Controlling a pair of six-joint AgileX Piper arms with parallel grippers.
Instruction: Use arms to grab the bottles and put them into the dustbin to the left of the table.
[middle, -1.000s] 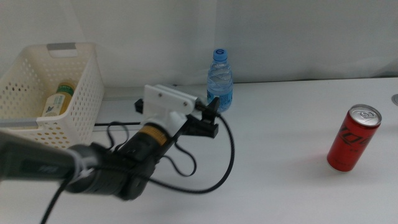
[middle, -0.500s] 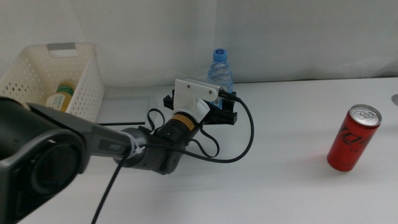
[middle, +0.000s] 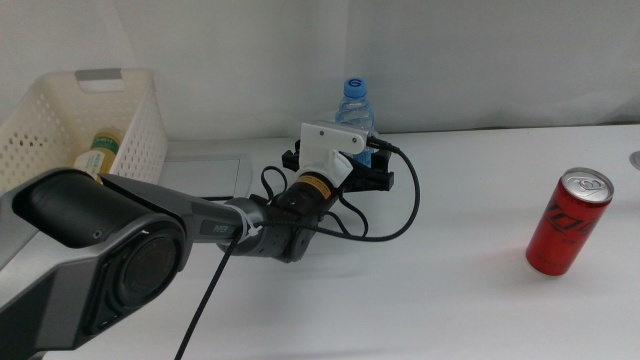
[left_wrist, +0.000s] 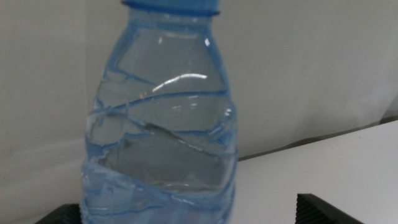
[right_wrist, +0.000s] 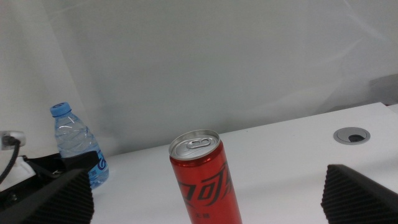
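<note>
The clear water bottle (middle: 355, 100) with a blue cap stands upright at the back of the white table (middle: 450, 290). My left gripper (middle: 343, 170) is open with one jaw on each side of its lower body; in the left wrist view the bottle (left_wrist: 161, 143) fills the picture between the jaws of the left gripper (left_wrist: 193, 213). Far right stands the red soda can (middle: 568, 222), untouched. In the right wrist view my right gripper (right_wrist: 205, 190) is open, with the can (right_wrist: 204, 177) a little ahead of it. The yellow tea bottle (middle: 97, 153) lies inside the white dustbin (middle: 140, 125) at the left.
A grey metal plate (middle: 205, 175) is set into the table beside the dustbin. The left arm's black cable (middle: 395, 225) loops over the table near the bottle. A round cable hole (right_wrist: 351, 135) sits at the far right edge. A white curtain hangs behind the table.
My left arm has reached forward and to the right across the table, from short of the water bottle to having its jaws on both sides of it. The can and dustbin have not moved.
</note>
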